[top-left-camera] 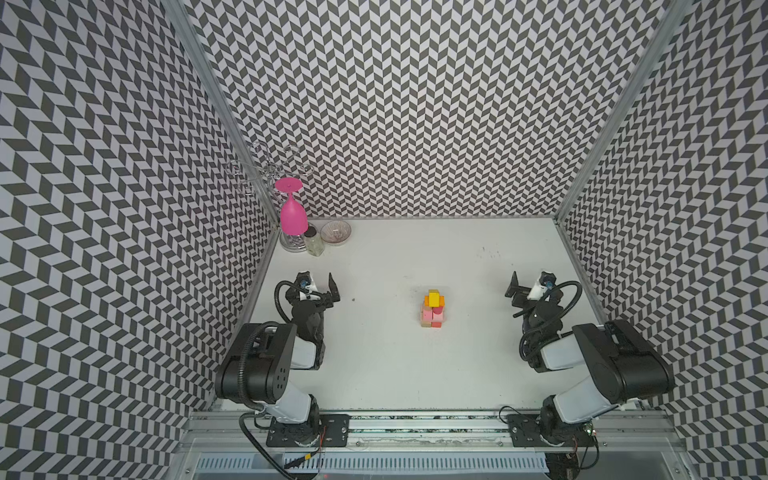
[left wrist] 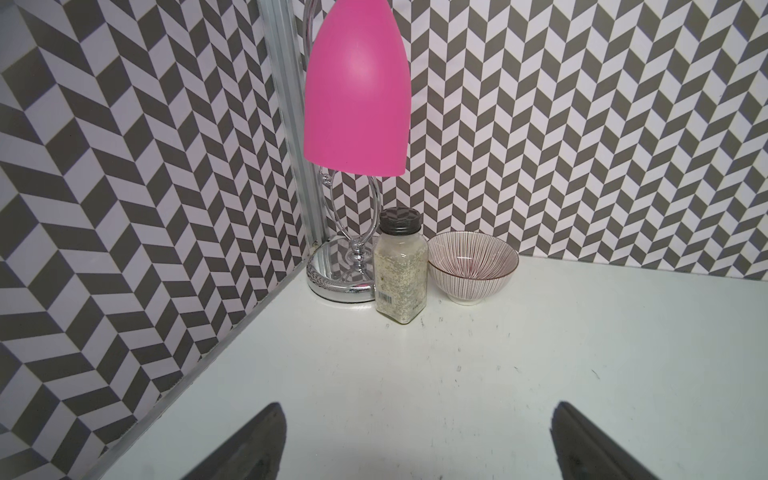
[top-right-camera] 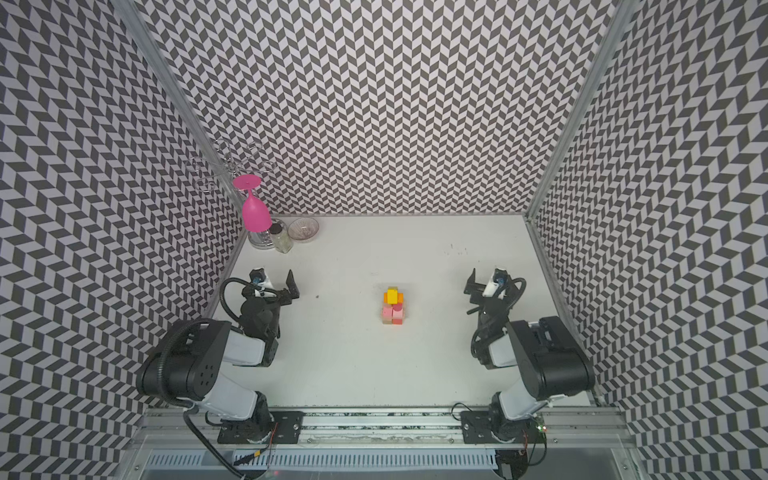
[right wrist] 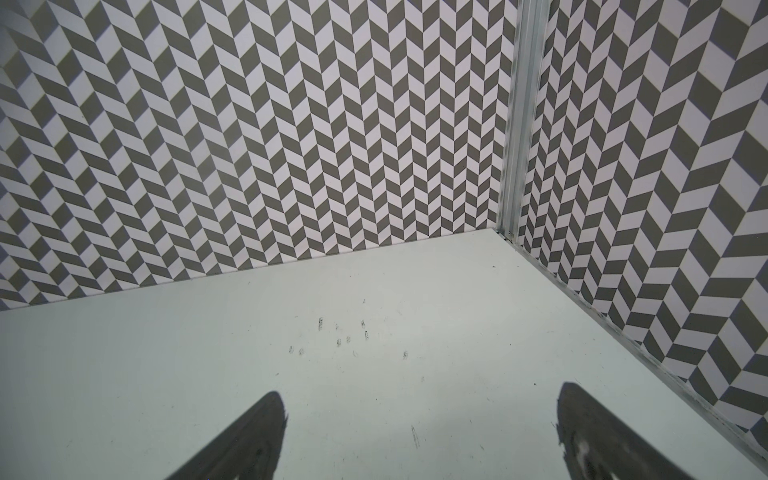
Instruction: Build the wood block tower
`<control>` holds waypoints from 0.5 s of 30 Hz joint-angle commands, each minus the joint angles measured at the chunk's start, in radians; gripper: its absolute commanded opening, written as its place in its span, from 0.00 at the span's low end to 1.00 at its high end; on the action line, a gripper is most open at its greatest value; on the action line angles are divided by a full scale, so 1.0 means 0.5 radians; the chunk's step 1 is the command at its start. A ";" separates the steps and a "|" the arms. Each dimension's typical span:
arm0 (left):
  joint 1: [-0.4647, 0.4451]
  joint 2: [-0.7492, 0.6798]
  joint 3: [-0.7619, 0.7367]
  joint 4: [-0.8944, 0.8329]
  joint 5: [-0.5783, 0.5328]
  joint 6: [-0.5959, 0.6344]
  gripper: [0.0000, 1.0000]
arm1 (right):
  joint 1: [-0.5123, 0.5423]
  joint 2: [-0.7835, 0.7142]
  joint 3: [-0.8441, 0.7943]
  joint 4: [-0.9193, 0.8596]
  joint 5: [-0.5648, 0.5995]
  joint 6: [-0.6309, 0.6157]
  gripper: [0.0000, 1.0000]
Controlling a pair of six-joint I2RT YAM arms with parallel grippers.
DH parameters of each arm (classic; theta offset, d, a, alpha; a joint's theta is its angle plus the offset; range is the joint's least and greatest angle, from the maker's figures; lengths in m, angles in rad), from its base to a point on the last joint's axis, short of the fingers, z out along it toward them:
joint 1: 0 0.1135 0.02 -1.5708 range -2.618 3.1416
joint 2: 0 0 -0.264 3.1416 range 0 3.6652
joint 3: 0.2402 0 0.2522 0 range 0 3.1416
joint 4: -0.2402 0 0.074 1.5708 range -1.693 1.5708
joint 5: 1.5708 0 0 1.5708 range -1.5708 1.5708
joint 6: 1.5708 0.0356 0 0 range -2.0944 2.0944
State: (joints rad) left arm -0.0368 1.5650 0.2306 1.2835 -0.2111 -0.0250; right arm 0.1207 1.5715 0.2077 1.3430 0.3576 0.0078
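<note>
The wood blocks stand stacked as a small tower [top-left-camera: 433, 311] [top-right-camera: 392, 308] at the middle of the white table in both top views. A yellow block [top-left-camera: 434, 298] tops it, with orange pieces just under it, then a red piece [top-left-camera: 439, 311] and pink blocks [top-left-camera: 427, 317], and tan wood at the base. My left gripper [top-left-camera: 320, 285] [top-right-camera: 275, 282] [left wrist: 417, 405] hovers far to the tower's left, open and empty. My right gripper [top-left-camera: 528, 284] [top-right-camera: 485, 283] [right wrist: 419, 397] is well to the tower's right, also open and empty. Neither wrist view shows the tower.
In the back left corner a pink goblet [top-left-camera: 293, 216] [left wrist: 356, 91] hangs upside down on a chrome rack [left wrist: 345, 278]. Beside it stand a spice jar [top-left-camera: 313, 241] [left wrist: 401, 270] and a striped bowl [top-left-camera: 336, 232] [left wrist: 473, 266]. Patterned walls enclose the table on three sides.
</note>
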 commanded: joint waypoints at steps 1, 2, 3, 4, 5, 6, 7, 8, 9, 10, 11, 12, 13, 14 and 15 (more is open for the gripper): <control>-0.001 -0.022 0.013 0.009 0.017 -0.019 1.00 | -0.008 0.014 -0.023 0.150 -0.021 -0.016 1.00; -0.018 -0.023 0.006 0.022 -0.008 -0.007 1.00 | -0.008 0.017 -0.027 0.159 -0.022 -0.016 0.99; -0.024 -0.014 0.013 0.022 -0.023 -0.005 1.00 | -0.008 0.016 -0.029 0.158 -0.022 -0.020 0.99; -0.025 -0.016 0.009 0.029 -0.021 -0.005 1.00 | -0.008 0.017 -0.028 0.160 -0.022 -0.016 1.00; -0.024 -0.017 0.011 0.019 -0.023 -0.005 1.00 | -0.008 0.017 -0.029 0.159 -0.022 -0.017 1.00; -0.025 -0.019 0.011 0.016 -0.020 -0.005 1.00 | -0.008 0.017 -0.026 0.156 -0.021 -0.016 1.00; -0.025 -0.019 0.012 0.018 -0.022 -0.005 1.00 | -0.008 0.019 -0.024 0.155 -0.022 -0.016 0.99; -0.025 -0.019 0.011 0.022 -0.020 -0.005 1.00 | -0.008 0.020 -0.023 0.153 -0.022 -0.016 1.00; -0.025 -0.018 0.011 0.019 -0.020 -0.005 1.00 | -0.008 0.020 -0.020 0.149 -0.022 -0.016 1.00; -0.025 -0.018 0.011 0.019 -0.020 -0.004 1.00 | -0.008 0.020 -0.020 0.149 -0.022 -0.018 0.99; -0.025 -0.019 0.011 0.020 -0.021 -0.005 1.00 | -0.008 0.020 -0.020 0.149 -0.022 -0.019 1.00; -0.025 -0.019 0.011 0.019 -0.020 -0.005 1.00 | -0.006 0.020 -0.020 0.151 -0.022 -0.018 1.00; -0.025 -0.019 0.011 0.019 -0.021 -0.005 1.00 | -0.006 0.020 -0.022 0.153 -0.022 -0.020 1.00; -0.025 -0.019 0.011 0.019 -0.020 -0.005 1.00 | -0.004 0.020 -0.020 0.155 -0.022 -0.019 1.00; -0.024 -0.019 0.011 0.020 -0.019 -0.004 1.00 | -0.005 0.020 -0.021 0.155 -0.022 -0.018 1.00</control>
State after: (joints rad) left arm -0.0456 1.5650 0.2306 1.2839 -0.2150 -0.0242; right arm 0.1207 1.5723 0.2047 1.3613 0.3573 0.0074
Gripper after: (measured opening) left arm 0.999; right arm 0.996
